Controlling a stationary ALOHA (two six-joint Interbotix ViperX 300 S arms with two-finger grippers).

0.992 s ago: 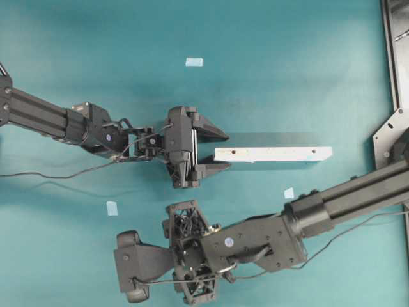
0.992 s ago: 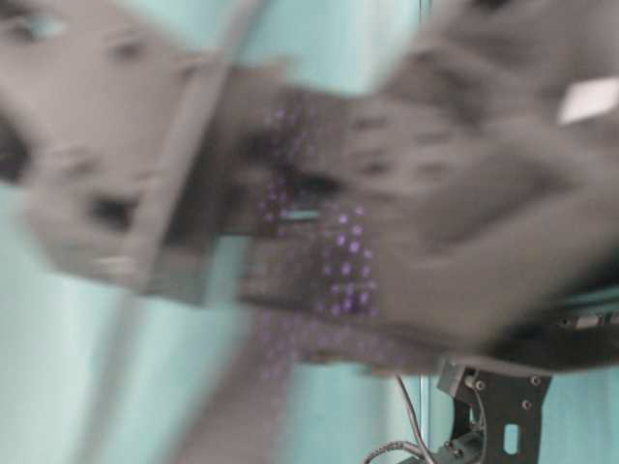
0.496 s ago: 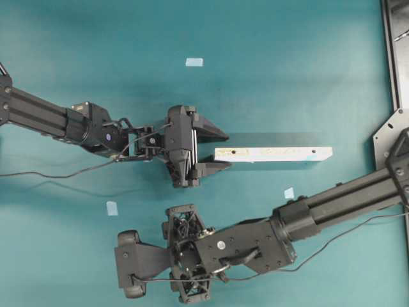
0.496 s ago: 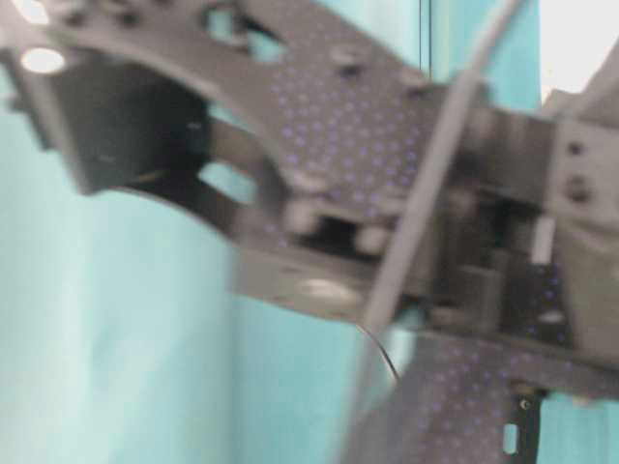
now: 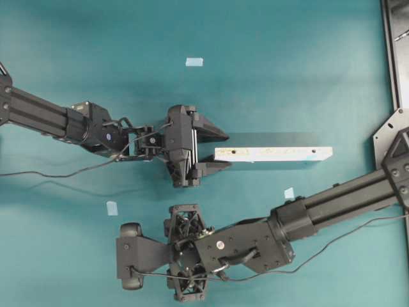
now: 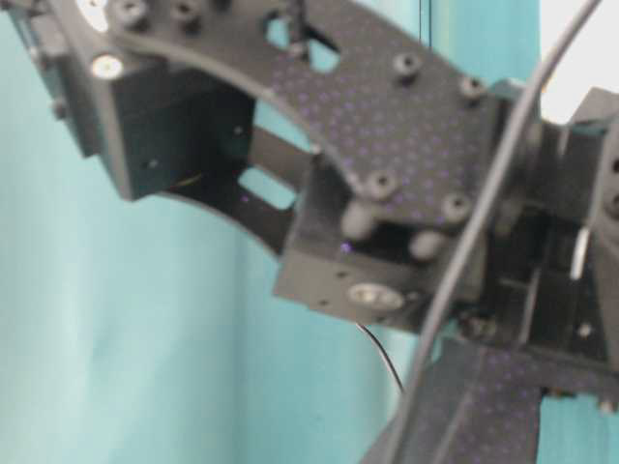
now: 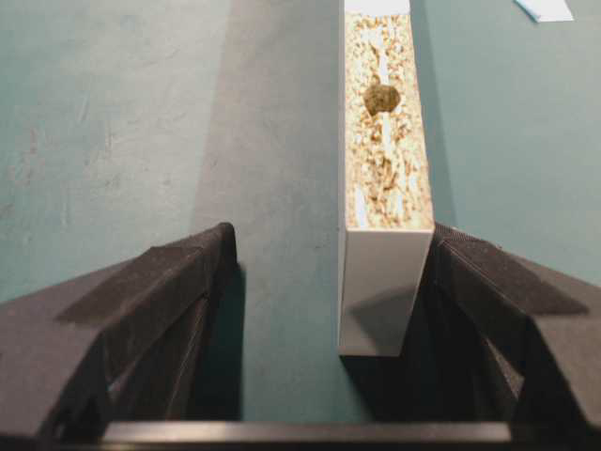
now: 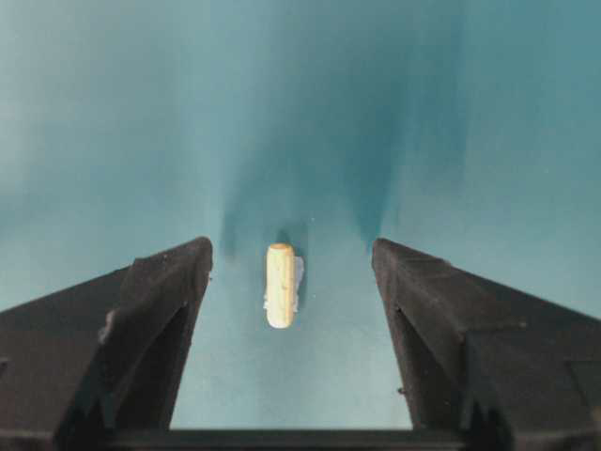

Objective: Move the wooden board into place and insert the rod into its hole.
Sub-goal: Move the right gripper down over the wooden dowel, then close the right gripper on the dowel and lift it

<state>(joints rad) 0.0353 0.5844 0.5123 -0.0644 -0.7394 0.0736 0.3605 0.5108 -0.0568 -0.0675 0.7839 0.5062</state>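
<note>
Rod (image 8: 281, 285) lies loose between spread right jaws.

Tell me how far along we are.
Nothing is finished. The left gripper is open around the board end, one finger touching it. The right gripper is open over the peg, which lies on the table. Gripping, placing and inserting remain.

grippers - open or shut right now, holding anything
Left gripper: open, board end between the jaws, against one finger, not clamped.
Right gripper: open, holding nothing; rod lies on the table between its fingers.
</note>
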